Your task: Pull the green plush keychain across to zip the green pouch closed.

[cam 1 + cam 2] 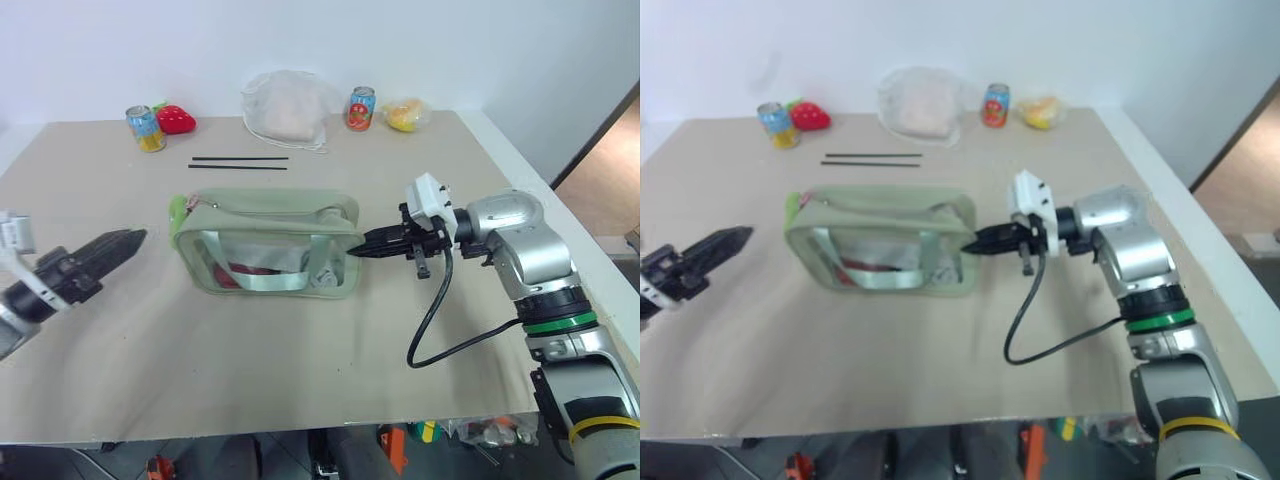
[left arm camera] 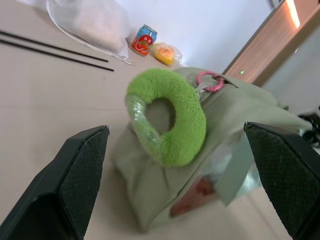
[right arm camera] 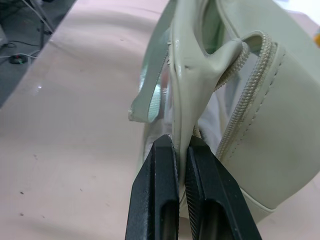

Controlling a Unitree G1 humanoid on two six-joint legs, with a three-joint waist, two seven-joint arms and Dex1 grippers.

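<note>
While the robot leaned over the beige table [image 1: 300, 370], its two arms stood nearest to me, one at each end of the green pouch [image 1: 266, 243]. The left gripper [image 1: 118, 246] hovered above the table on the pouch's left side, near it but not touching, and its two black fingers [image 2: 75, 177] were spread wide apart with nothing between them. Through the gap in the left wrist view I could see the green plush keychain [image 2: 167, 117], a fuzzy lime-green ring, hanging at the left end of the pouch by a small pink clip [image 2: 210, 81] joined to the zipper. The right gripper [image 1: 362, 248] came in from the right side, its fingers pressed together on a pale green tab [image 3: 192, 95] at the right end of the pouch, where the zipper teeth curved around the corner. A black cable [image 1: 435, 310] hung from this arm in a loop above the table.

The pouch itself sat in the middle of the table, with a clear window on its front side, pale strap handles [image 1: 268, 282] and something red inside.

Behind the pouch two thin black sticks [image 1: 240, 162] lay nearly parallel. At the far edge, close to the white wall, stood a small can [image 1: 146, 128] beside a red strawberry toy [image 1: 176, 120], then a white sack [image 1: 288, 108], a second can [image 1: 361, 108] and a yellow object in clear wrapping [image 1: 404, 115].
</note>
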